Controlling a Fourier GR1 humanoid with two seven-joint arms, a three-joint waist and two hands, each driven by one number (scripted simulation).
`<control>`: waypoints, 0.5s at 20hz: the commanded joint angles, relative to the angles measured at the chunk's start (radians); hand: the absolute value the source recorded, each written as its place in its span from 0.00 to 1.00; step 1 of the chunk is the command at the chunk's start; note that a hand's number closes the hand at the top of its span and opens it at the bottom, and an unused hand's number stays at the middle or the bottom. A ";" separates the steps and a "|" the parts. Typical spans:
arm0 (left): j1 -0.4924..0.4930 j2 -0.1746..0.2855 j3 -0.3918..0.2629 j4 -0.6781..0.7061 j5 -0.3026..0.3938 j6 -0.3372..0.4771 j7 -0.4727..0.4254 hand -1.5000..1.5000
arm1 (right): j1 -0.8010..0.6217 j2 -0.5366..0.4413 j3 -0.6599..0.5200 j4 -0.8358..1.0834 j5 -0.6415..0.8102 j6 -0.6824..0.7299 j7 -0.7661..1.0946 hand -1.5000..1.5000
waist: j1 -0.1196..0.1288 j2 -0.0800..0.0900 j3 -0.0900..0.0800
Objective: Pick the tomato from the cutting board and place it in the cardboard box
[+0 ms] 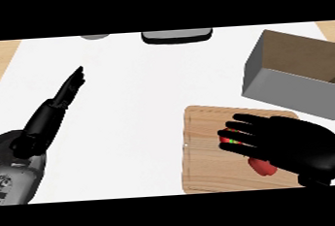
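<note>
Black robot hand (294,143) over round tomato (262,167)

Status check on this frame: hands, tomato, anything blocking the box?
Left hand open, resting at left. Right hand covering tomato on cutting board. Cardboard box open-topped, nothing between it and board.

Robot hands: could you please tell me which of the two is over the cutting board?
The right robot hand, covering the tomato on the cutting board; the left robot hand rests open over the white counter.
</note>
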State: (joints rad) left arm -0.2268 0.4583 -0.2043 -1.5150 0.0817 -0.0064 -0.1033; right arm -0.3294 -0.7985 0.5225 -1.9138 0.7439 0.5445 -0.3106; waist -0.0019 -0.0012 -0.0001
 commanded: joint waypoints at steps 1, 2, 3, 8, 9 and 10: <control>0.012 -0.029 0.007 -0.038 -0.026 -0.009 0.046 0.50 | 0.039 0.070 0.015 -0.040 0.105 0.015 0.072 0.00 | 0.002 0.000 0.000; -0.007 -0.032 0.020 -0.020 -0.032 -0.019 0.029 0.50 | 0.018 0.098 0.025 0.030 0.153 -0.037 0.025 0.00 | 0.004 0.001 0.000; -0.037 -0.069 0.001 0.067 -0.057 -0.014 -0.006 0.50 | 0.020 0.124 0.039 0.056 0.176 -0.052 0.037 0.00 | 0.001 0.002 0.000; 0.026 -0.077 0.050 0.042 -0.096 -0.034 -0.046 0.50 | 0.082 0.164 0.004 0.038 0.238 -0.047 0.006 0.00 | 0.002 0.001 0.000; 0.010 -0.065 0.071 0.010 -0.060 -0.071 -0.006 0.50 | 0.118 0.140 0.009 0.061 0.272 -0.087 -0.029 0.00 | 0.002 0.001 0.000; 0.056 -0.059 0.067 0.005 -0.072 -0.075 -0.048 0.50 | 0.007 0.170 -0.052 0.093 0.233 -0.016 -0.027 0.00 | 0.007 0.001 0.000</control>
State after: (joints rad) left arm -0.2089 0.4057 -0.1553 -1.5091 0.0260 -0.0549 -0.1130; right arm -0.2723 -0.6608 0.5214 -1.8793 0.9485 0.5102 -0.2994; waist 0.0008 -0.0002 0.0001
